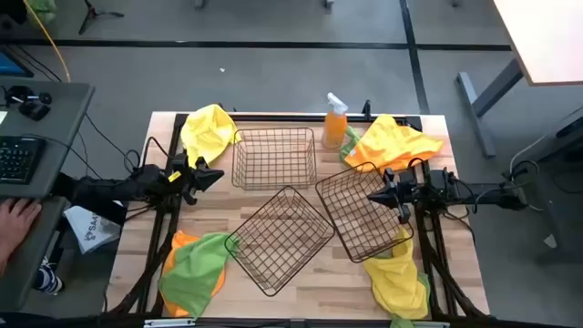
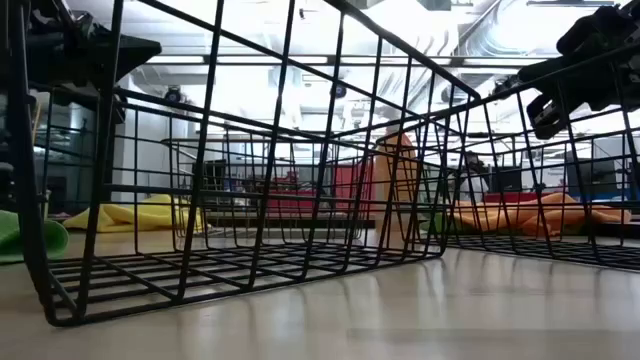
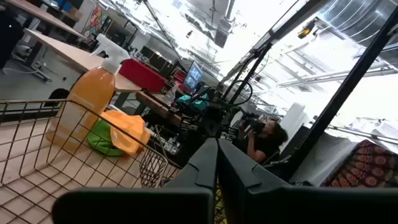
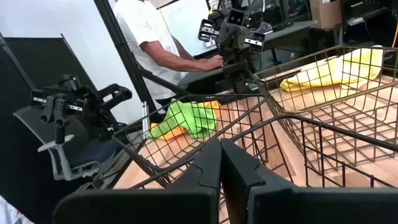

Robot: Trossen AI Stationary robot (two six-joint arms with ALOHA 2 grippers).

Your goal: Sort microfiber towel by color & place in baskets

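Three dark wire baskets stand on the table: one at the far middle (image 1: 273, 157), one turned cornerwise at the near middle (image 1: 281, 239), one to the right (image 1: 363, 211). Towels lie in heaps outside them: yellow at far left (image 1: 208, 130), orange over green at far right (image 1: 392, 141), green over orange at near left (image 1: 194, 269), yellow at near right (image 1: 398, 278). My left gripper (image 1: 217, 173) is shut, raised between the yellow towel and the far basket. My right gripper (image 1: 372, 195) is shut, raised over the right basket; its fingers (image 4: 211, 163) hold nothing.
An orange spray bottle (image 1: 335, 120) stands at the far edge between the far basket and the orange towel. A person sits at a desk with a keyboard (image 1: 18, 159) left of the table. Bare wood shows between the left gripper and the near basket.
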